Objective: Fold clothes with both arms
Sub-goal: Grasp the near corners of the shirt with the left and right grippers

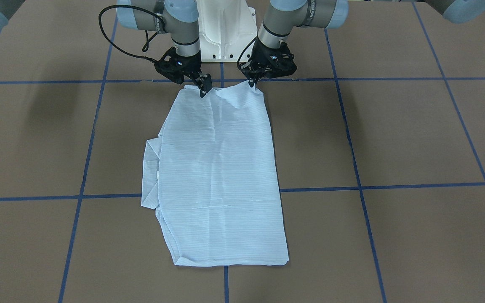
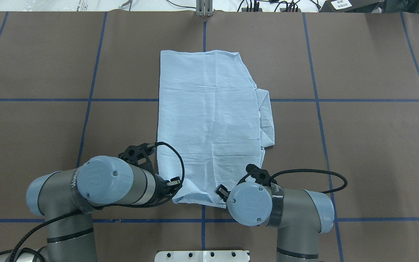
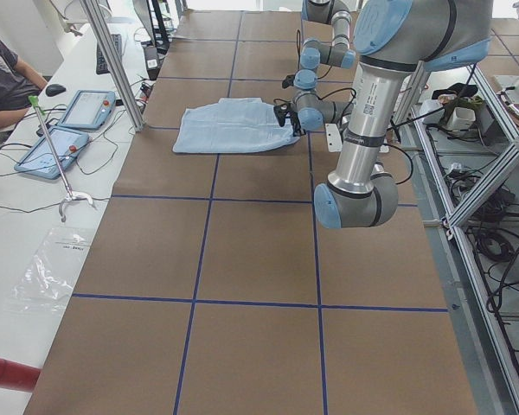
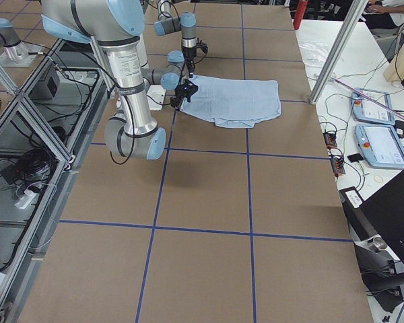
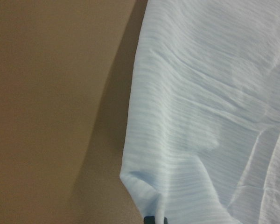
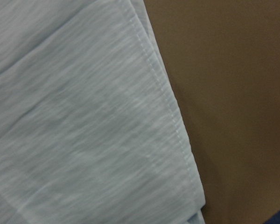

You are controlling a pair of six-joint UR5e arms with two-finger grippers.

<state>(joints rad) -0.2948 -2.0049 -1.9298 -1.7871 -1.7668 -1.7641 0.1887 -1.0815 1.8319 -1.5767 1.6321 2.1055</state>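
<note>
The pale blue striped shirt (image 1: 221, 176) (image 2: 209, 116) lies folded into a long rectangle on the brown table, one narrow end toward the robot base. A folded-under part juts out on its side (image 1: 150, 176). My left gripper (image 1: 252, 83) (image 2: 176, 183) is shut on one corner of that near end, and the cloth rises to a small peak there. My right gripper (image 1: 204, 89) (image 2: 220, 191) is open at the other near corner. In the left wrist view the shirt (image 5: 210, 116) hangs slightly off the table and casts a shadow. The right wrist view shows the shirt's stitched hem (image 6: 168, 102).
Blue tape lines (image 1: 99, 195) divide the brown table into squares. The white pedestal base (image 1: 225, 29) stands just behind both grippers. A person (image 3: 4, 78) sits at a side bench with tablets (image 3: 56, 147) beyond the table's far edge.
</note>
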